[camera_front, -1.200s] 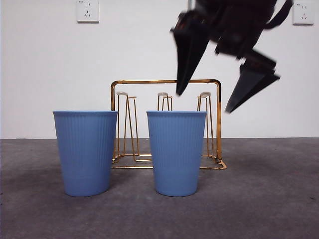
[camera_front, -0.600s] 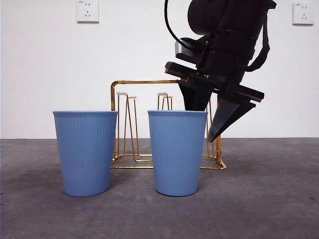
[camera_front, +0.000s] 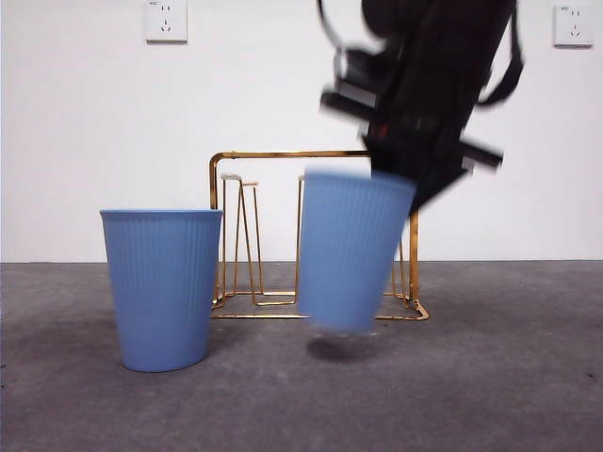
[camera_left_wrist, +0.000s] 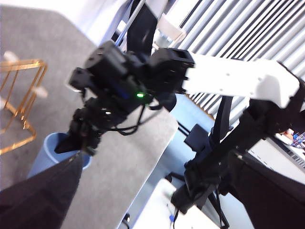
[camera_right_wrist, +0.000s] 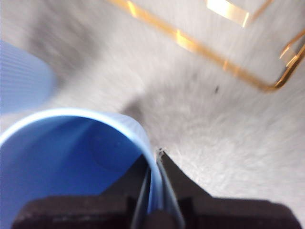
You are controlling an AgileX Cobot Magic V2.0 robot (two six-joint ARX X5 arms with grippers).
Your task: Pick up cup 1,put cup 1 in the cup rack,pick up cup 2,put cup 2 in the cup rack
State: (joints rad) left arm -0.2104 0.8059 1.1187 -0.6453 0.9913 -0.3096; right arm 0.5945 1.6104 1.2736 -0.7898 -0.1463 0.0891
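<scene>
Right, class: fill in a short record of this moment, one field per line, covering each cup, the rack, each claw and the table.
lifted cup: blue ribbed cup, off the table, tilted, shadow beneath it
standing cup: second blue cup, upright on the table
cup rack: gold wire rack behind both cups, no cup on it
right claw: shut on the lifted cup's rim, one jaw inside, one outside
left claw: away from the cups, jaw state unclear
table: grey surface

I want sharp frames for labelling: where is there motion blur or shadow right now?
Front view: the lifted cup and right hand are smeared, a shadow below; the standing cup and cup rack are crisp. Right wrist view: table and rack streaked. Left wrist view: fairly sharp.
</scene>
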